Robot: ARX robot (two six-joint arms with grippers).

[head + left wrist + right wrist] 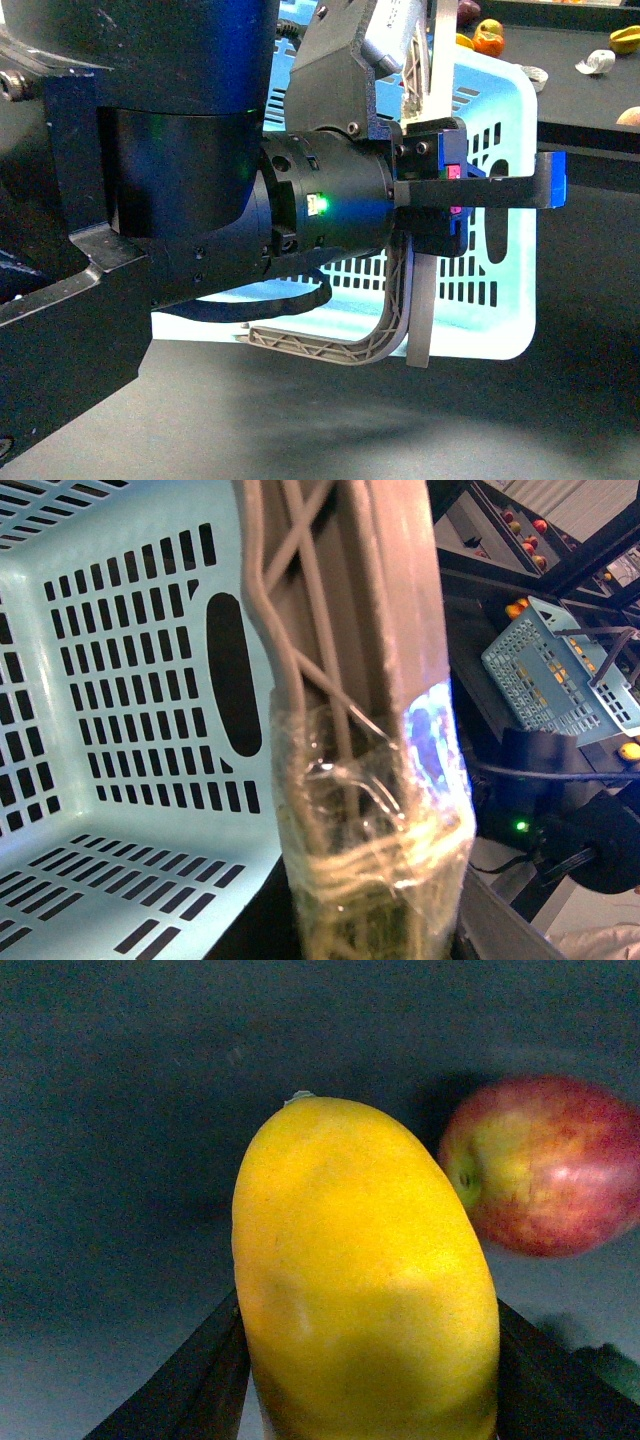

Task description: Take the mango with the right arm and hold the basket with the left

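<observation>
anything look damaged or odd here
Yes. In the left wrist view, one finger of the left gripper is wrapped in crumpled clear tape over what looks like twine, as if it had been patched. Nothing else stands out.

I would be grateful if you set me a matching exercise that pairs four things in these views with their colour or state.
Things:
1. mango
2. apple
3. basket
4. gripper finger

Colour or state:
a. wrapped in clear tape
b. red with a yellowish patch
c. pale turquoise with slots
d. plain yellow

Pairs: 1-d, 2-b, 3-c, 4-a
</observation>
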